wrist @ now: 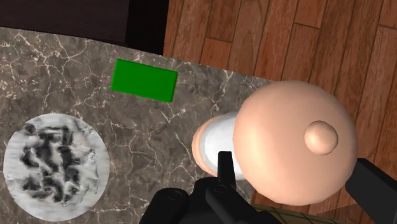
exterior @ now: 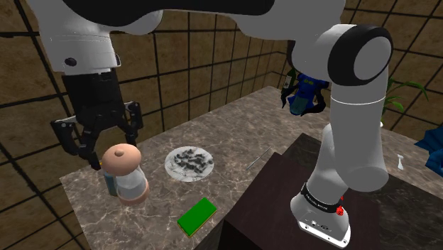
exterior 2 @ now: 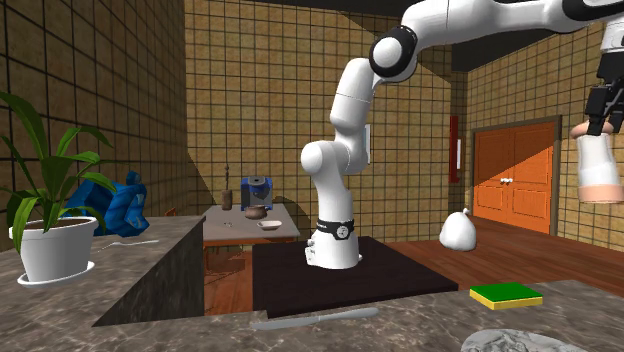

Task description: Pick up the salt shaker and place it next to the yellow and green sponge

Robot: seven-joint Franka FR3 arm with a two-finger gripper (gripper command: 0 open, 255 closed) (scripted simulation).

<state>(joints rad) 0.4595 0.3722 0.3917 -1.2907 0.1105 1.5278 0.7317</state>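
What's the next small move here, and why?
Probably carry it sideways toward the sponge before lowering. The hand clasps the salt shaker well above the counter, and the sponge lies off to one side, not beneath.

My gripper point(exterior: 103, 142) is all black, on a white arm point(exterior: 355, 128) with dark joints. The salt shaker point(exterior: 124, 174) has a peach-pink cap and base and a pale, whitish body. The sponge point(exterior: 197, 215), near the counter's edge beside my stand, is bright green on top with a yellow side. The round plate point(exterior: 189, 163) is whitish grey, mottled with black blotches. The counter point(exterior: 234, 128) is grey-brown marble with thin white veins. My stand point(exterior: 263, 206) is almost black. The floor point(wrist: 286, 38) is reddish-brown wooden planks. The walls point(exterior 2: 250, 90) are tan tiles in a dark grid, and the door point(exterior 2: 512, 175) is orange.
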